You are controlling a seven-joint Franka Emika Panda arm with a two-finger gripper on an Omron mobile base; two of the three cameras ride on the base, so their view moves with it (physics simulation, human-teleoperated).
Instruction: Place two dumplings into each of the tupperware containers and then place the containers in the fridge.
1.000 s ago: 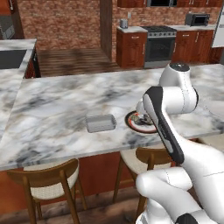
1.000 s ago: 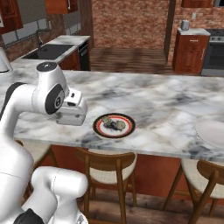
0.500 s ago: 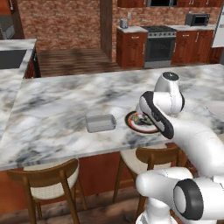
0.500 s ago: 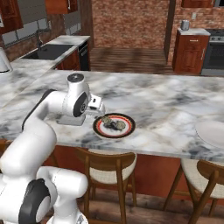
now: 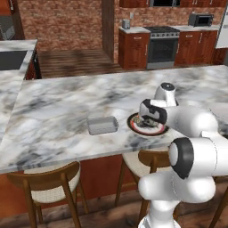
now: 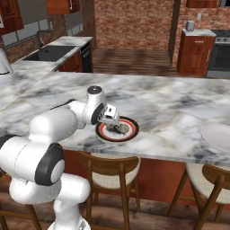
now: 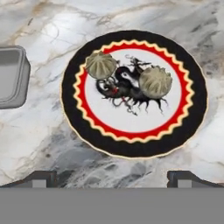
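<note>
We see a glossy white arm (image 5: 191, 124) of rounded, bulbous segments, with dark grey to black caps at its joints, a grey-topped wrist, and two small dark fingertips (image 7: 39, 178).

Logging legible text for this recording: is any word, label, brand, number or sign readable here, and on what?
None can be read.
The plate bears only a black figure inside a red scalloped ring, no letters.
The two dumplings, the container and the marble counter carry no writing.
</note>
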